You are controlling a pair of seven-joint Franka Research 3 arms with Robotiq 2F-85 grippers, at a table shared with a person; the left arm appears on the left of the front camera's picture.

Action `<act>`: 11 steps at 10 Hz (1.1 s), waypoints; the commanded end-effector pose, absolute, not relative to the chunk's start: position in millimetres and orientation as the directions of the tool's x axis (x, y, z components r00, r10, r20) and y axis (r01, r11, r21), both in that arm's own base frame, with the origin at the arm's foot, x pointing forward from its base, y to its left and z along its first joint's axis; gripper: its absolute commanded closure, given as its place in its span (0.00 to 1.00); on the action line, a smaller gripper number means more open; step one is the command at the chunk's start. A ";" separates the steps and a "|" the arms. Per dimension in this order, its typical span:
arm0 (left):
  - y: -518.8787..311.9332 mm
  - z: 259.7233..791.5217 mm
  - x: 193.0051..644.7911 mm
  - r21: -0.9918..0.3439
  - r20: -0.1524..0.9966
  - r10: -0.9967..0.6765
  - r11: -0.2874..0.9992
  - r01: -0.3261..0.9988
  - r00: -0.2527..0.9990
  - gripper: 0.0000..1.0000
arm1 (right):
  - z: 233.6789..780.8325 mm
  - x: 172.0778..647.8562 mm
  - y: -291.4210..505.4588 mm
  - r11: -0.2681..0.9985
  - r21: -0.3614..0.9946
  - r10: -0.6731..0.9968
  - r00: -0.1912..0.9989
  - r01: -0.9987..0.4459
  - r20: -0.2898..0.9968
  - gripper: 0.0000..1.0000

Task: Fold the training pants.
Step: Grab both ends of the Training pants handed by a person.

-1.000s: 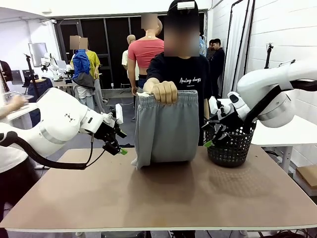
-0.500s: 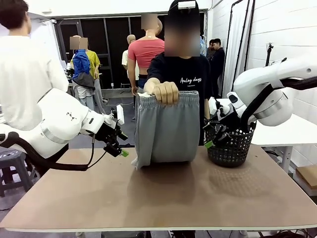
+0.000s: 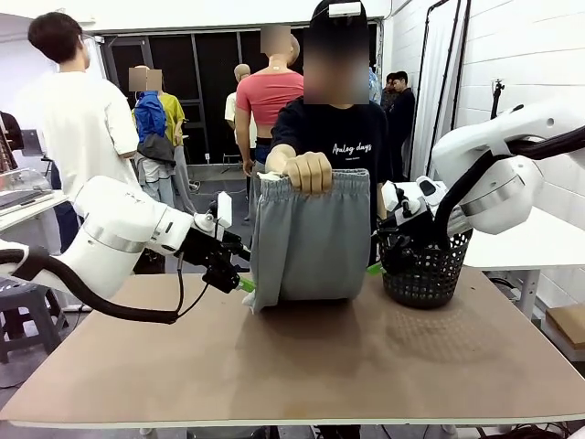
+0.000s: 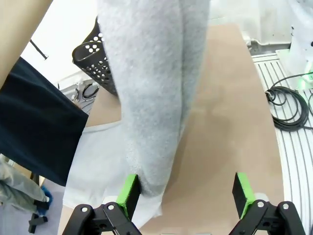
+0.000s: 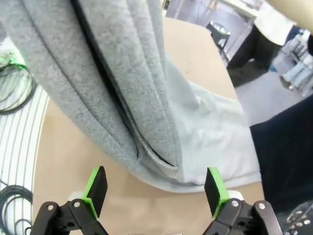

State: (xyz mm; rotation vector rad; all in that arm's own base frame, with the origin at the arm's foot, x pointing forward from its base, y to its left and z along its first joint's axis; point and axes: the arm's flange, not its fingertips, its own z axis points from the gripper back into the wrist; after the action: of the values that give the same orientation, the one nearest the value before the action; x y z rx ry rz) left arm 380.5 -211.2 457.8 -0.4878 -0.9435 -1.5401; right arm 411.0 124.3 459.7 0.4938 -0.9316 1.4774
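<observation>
Two grippers are gaping wide, holding nothing. A person's hand (image 3: pixel 309 171) is holding the pants (image 3: pixel 311 238) up, bottom touching the table (image 3: pixel 302 366), between the left gripper (image 3: pixel 245 283) and the right gripper (image 3: pixel 375 268). Wrist views are showing green pads (image 4: pixel 128 193) clearly; from the front, the right one is blending into the black basket (image 3: pixel 430 270).

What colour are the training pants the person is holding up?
Plain light grey training pants; clearest in the front view.
</observation>
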 end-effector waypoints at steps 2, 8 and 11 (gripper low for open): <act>-222.8 448.0 391.0 0.380 0.765 -0.591 0.093 0.920 -0.256 0.00 | 452.7 417.2 126.3 0.053 -0.294 0.542 -0.220 -0.954 0.811 0.00; -236.0 459.3 373.0 0.383 0.839 -0.439 0.060 0.922 -0.320 0.00 | 448.6 412.2 135.9 0.009 -0.307 0.411 -0.276 -0.952 0.868 0.00; -238.1 468.7 362.8 0.369 0.879 -0.361 0.098 0.924 -0.313 0.00 | 451.0 403.6 141.3 0.002 -0.301 0.352 -0.281 -0.954 0.893 0.00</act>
State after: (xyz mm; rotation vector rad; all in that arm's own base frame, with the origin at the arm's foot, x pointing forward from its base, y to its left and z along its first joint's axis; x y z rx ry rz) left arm 368.6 -241.3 475.8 -0.6333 -1.2069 -1.4968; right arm 403.3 139.5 454.5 0.7192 -1.1291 1.5248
